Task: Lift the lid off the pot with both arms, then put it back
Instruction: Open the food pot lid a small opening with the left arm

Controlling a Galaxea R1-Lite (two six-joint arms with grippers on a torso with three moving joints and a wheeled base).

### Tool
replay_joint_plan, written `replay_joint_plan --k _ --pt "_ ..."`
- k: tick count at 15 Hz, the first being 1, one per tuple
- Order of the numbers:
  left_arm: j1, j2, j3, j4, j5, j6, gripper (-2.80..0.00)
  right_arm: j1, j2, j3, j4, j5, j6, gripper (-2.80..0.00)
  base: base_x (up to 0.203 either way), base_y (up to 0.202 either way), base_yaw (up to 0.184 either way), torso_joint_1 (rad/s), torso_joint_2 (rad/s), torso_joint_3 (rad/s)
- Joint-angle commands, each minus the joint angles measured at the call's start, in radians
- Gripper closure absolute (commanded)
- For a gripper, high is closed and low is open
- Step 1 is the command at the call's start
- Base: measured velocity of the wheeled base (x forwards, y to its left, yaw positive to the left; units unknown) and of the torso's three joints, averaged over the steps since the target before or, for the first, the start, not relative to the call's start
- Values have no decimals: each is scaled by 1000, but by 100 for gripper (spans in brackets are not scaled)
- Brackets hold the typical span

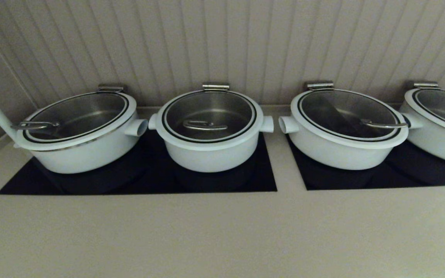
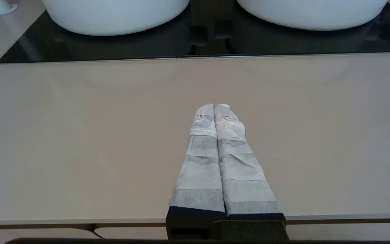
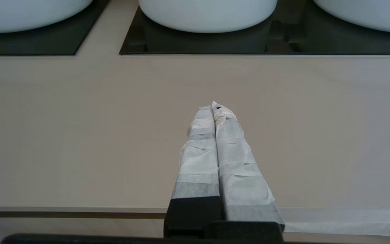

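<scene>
Beige counter (image 1: 222, 231) bears round glass-topped lid (image 1: 209, 116).

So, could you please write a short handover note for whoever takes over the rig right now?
Left claw: shut, empty, over the bare counter short of the hobs.
Right claw: the same, shut and empty.
The lid sits closed on the pot, second from the left, on the left black hob.
Done: nothing yet.
Left: bring both arms in, lift the lid, set it back.
</scene>
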State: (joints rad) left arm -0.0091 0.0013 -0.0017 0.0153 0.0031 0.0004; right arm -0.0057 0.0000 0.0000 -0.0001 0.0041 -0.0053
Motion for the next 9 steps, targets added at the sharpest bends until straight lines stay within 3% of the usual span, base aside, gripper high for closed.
replay_joint_plan --k 1,9 --pt "0 0 0 0 0 0 0 0 2 0 -1 0 -1 0 0 0 0 0 0 0" --pt "0 0 0 0 0 4 0 0 0 0 0 0 -2 0 0 0 0 0 0 0"
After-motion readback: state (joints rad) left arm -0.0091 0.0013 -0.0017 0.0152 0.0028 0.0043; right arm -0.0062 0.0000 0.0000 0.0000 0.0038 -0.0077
